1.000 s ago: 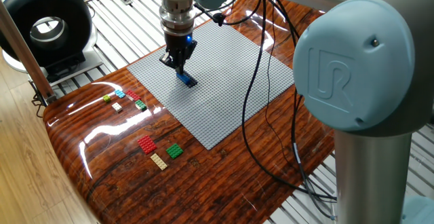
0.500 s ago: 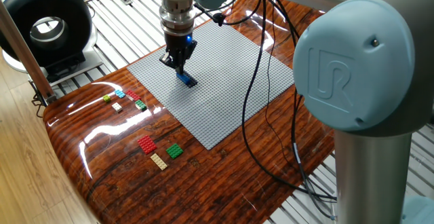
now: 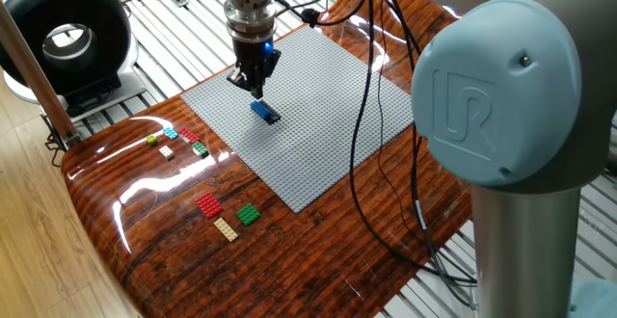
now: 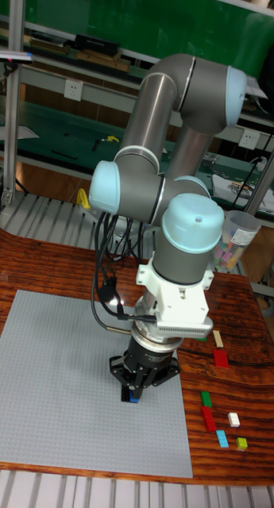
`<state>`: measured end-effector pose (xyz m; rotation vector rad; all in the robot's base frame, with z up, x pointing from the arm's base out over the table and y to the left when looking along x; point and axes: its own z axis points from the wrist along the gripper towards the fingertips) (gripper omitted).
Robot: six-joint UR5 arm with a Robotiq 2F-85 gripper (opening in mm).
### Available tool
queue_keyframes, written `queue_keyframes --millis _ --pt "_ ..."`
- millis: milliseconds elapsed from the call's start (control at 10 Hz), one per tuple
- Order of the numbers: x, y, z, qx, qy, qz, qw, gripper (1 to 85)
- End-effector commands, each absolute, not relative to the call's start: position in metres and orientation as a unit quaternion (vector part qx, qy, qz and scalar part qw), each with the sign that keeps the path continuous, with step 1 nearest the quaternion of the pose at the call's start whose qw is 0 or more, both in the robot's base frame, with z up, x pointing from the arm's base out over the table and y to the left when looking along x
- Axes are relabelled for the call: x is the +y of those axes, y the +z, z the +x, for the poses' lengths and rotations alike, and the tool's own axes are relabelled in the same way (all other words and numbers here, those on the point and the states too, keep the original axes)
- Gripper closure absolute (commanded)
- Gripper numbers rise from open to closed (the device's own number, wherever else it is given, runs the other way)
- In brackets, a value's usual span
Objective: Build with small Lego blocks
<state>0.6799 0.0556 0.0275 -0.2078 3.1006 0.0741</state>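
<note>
Nearest the fixed camera, well clear of the fingers, 3 small Lego blocks lie on the bare wood of the table [image 3: 289, 251]: a red block [image 3: 208, 204], a green block [image 3: 249, 215] and a tan block [image 3: 226, 228], close together but apart. Farther back, approx. midway to the fingers, a second cluster sits near the baseplate edge: a yellow-green block [image 3: 151, 141], a light blue block [image 3: 171, 133], a white block [image 3: 167, 150], plus a red/green pair [image 3: 196, 144] touching or nearly so. The grey baseplate [image 3: 318, 116] lies flat on the table. A blue block [image 3: 265, 112] rests on the baseplate just below and slightly camera-side of the fingertips; a gap shows between block and tips in the fixed view, so no contact. The fingers [image 3: 253, 79] point down at the baseplate, tips close together, nothing held; whether fully closed cannot be told. In the tall view the fingers [image 4: 140, 385] hang over the plate with the blue block [image 4: 133, 398] directly under the tips; contact cannot be judged there. Black cables [image 3: 371, 135] hang in the air from the arm.
</note>
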Motion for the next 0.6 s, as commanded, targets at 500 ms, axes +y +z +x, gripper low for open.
queue_keyframes --millis 500 --pt "0.055 0.0228 0.6731 0.997 0.037 -0.059 0.028 84.7"
